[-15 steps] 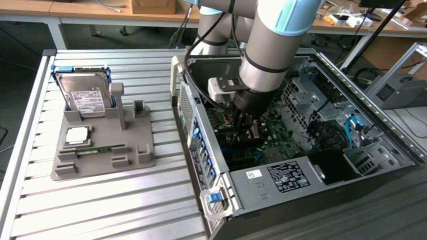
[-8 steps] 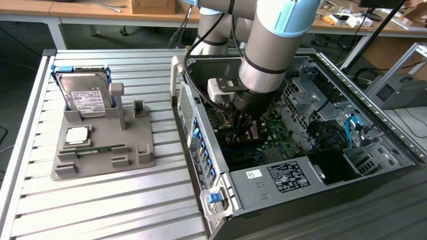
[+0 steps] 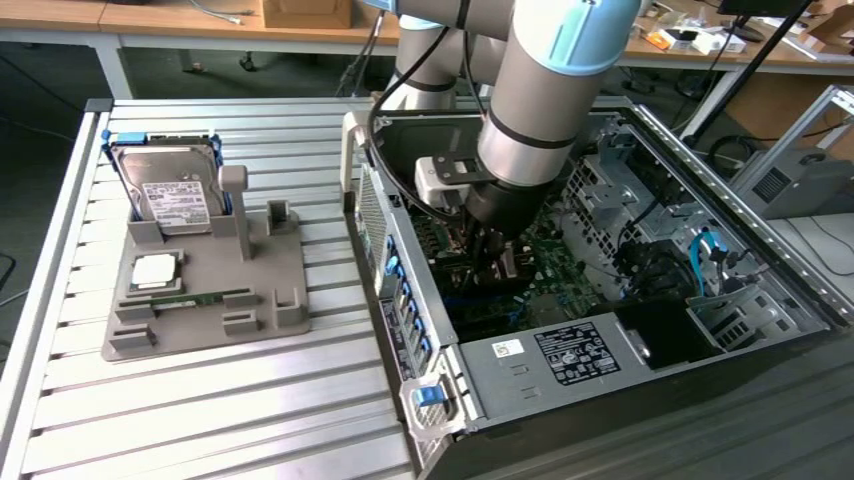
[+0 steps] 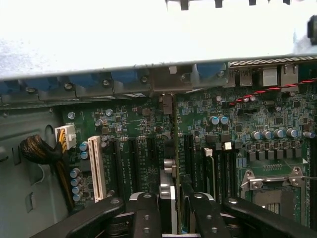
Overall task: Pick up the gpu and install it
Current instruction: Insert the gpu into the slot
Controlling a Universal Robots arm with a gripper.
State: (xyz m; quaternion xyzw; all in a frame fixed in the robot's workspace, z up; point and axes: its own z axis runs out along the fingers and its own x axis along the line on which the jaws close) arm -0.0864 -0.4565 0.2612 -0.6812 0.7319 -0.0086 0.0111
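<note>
My gripper [image 3: 489,262] reaches down inside the open computer case [image 3: 801,280], just above the green motherboard [image 3: 554,255]. In the wrist view my gripper [image 4: 172,214] is shut on the gpu [image 4: 169,191], a thin dark card seen edge-on between the two black fingers [image 4: 146,215]. The card's edge runs over the motherboard [image 4: 143,129] along the dark expansion slots [image 4: 188,153], and its far end, with a small metal bracket [image 4: 167,104], reaches toward the case's rear wall [image 4: 168,79]. I cannot tell whether the card sits in a slot.
A grey fixture [image 3: 200,300] on the slatted table at the exterior view's left holds a silver hard drive [image 3: 171,190], a square chip [image 3: 155,270] and a green memory stick [image 3: 194,298]. A white slot [image 4: 96,168], a cable bundle [image 4: 42,151], the processor socket [image 4: 272,183] and the power supply [image 3: 574,355] crowd the case.
</note>
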